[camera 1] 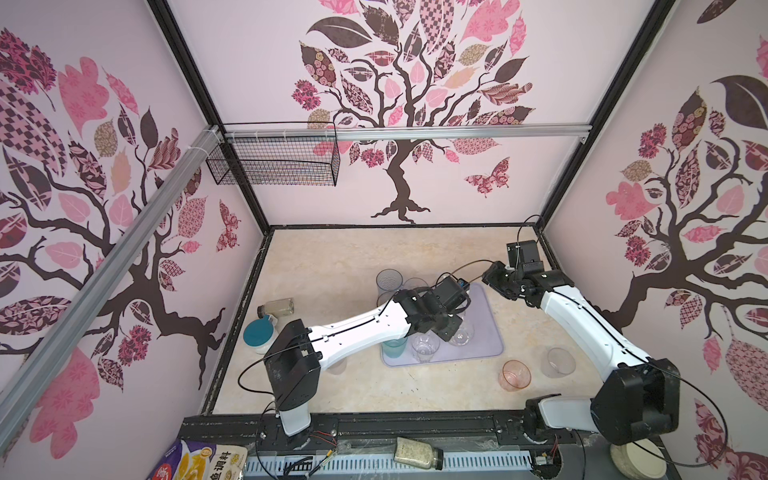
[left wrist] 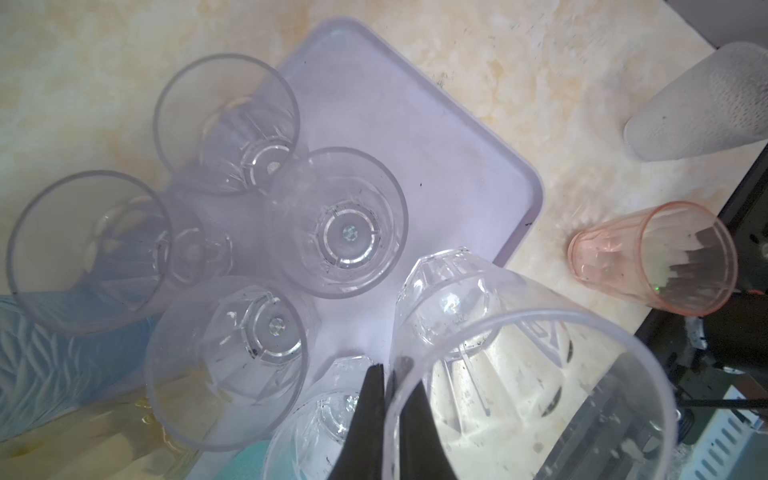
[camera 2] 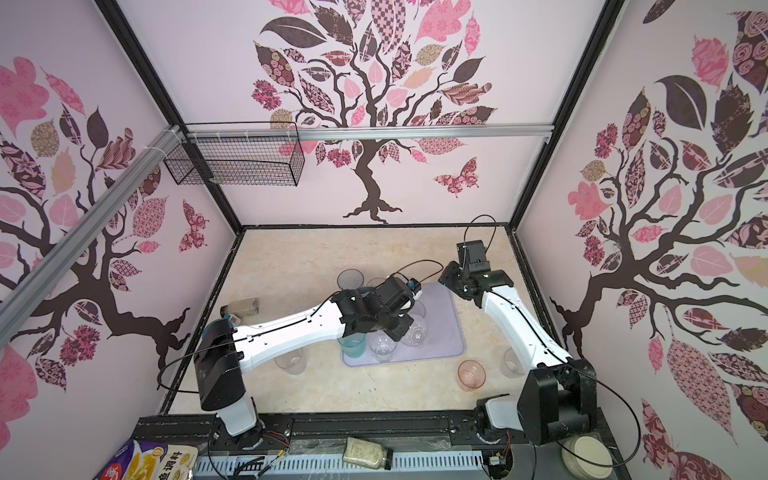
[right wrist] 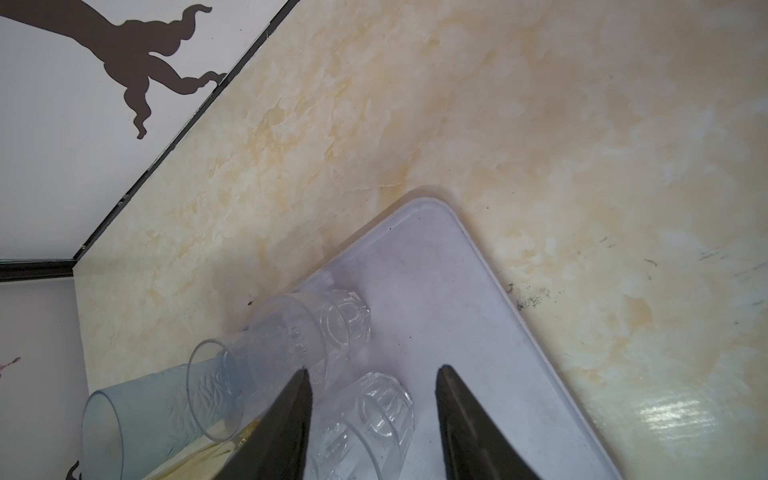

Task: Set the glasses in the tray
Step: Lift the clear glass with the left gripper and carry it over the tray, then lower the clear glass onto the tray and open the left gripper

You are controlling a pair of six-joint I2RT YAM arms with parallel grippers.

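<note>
Centrally, the left gripper (left wrist: 390, 370) is pressed together on the rim wall of a short clear faceted plastic tumbler (left wrist: 519, 353). The tumbler hangs tilted, base leading, just above the near right part of the large pale lavender rectangular plastic tray (camera 1: 488, 336). Bare tray floor lies toward its right side, while upright tumblers (left wrist: 340, 232) crowd the left. The right gripper (right wrist: 374, 370), jaws spread and empty, hovers near the far right corner. A short pink tumbler (camera 1: 515, 375) and a second clear tumbler (camera 1: 561, 362) stand on the beige marbled tabletop (camera 1: 332, 257), nearer the right arm. Leaf-patterned walls (camera 1: 457, 187) enclose the cell
</note>
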